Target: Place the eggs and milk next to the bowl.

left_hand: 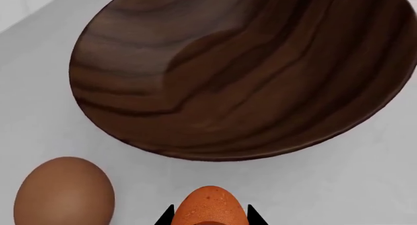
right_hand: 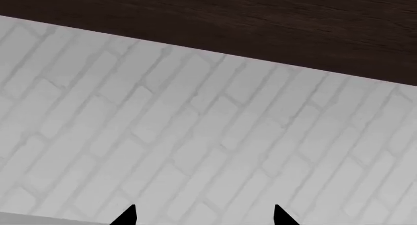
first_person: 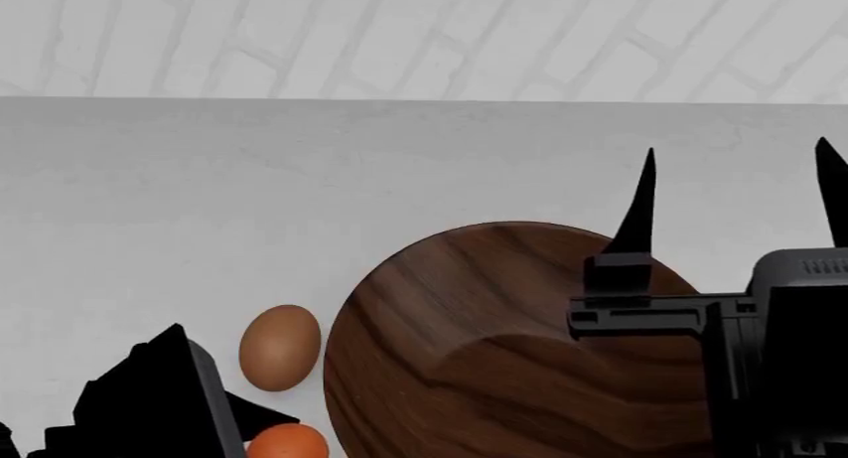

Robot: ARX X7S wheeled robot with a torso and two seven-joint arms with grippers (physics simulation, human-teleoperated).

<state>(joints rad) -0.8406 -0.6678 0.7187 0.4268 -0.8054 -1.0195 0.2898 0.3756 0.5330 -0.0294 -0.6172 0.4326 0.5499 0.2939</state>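
Note:
The dark-brown wooden bowl (first_person: 503, 349) sits on the white counter. A brown egg (first_person: 280, 347) lies on the counter just left of the bowl, a small gap apart. An orange-brown egg (left_hand: 208, 204) sits between the black fingers of my left gripper (left_hand: 210, 218), which is shut on it close to the bowl's (left_hand: 241, 73) near-left rim, beside the brown egg (left_hand: 64, 192). This orange-brown egg (first_person: 286, 443) shows at the head view's bottom edge. My right gripper (first_person: 737, 155) is raised over the bowl's right side, open and empty, facing the brick wall. The milk is out of view.
A white brick wall (first_person: 424, 36) backs the counter (first_person: 265, 200). In the right wrist view there is only the wall (right_hand: 195, 137) and a dark band (right_hand: 260, 20) above it.

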